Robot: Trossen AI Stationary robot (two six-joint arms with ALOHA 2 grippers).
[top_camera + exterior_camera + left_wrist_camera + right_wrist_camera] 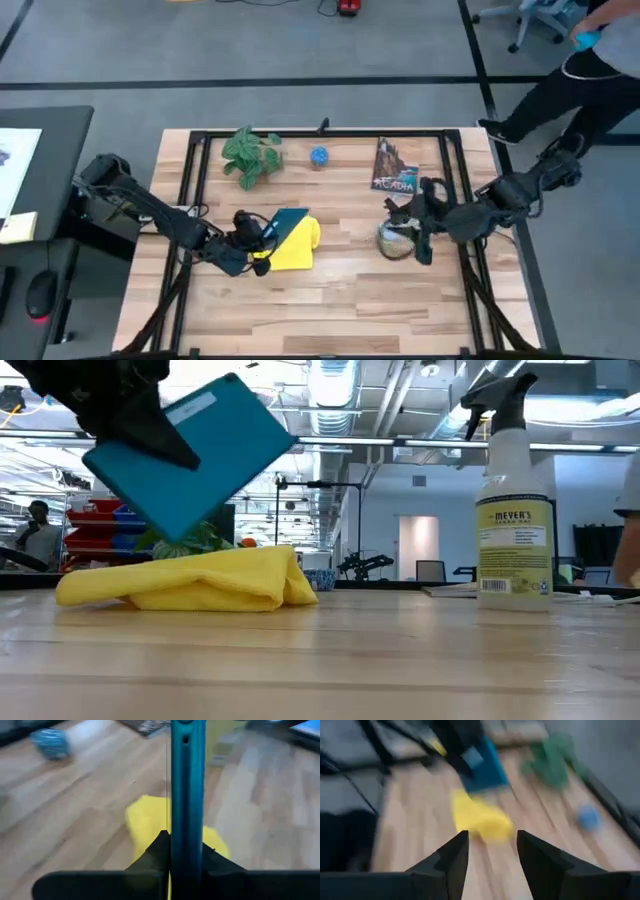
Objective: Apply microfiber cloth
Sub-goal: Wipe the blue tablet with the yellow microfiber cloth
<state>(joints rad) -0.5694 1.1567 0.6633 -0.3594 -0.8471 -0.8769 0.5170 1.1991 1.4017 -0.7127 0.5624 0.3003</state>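
The yellow microfiber cloth [297, 246] lies bunched in folds on the wooden table [340, 300], left of its middle; it also shows in the low view [190, 580]. Just above it hangs a teal flat tablet [190, 455], tilted, with my left gripper [252, 236] shut on it. My right gripper [492, 845] stands open at the table's right, by a spray bottle [394, 240]. It points toward the cloth [480, 820] with nothing between its fingers. My left gripper pinches the tablet between its two fingers, one finger [155, 852] on each flat face, at the tablet's left end [187, 827]. The fingers slant down from the table's left. The tablet is lifted clear of the table, tilted, its lower corner [180, 532] just above the cloth.
A spray bottle [515, 510] stands upright right of centre. Along the far edge are a green plant [250, 155], a small blue ball [319, 156] and a book [395, 165]. A person [590, 70] stands beyond the table's far right corner. Bare wood lies near the front edge.
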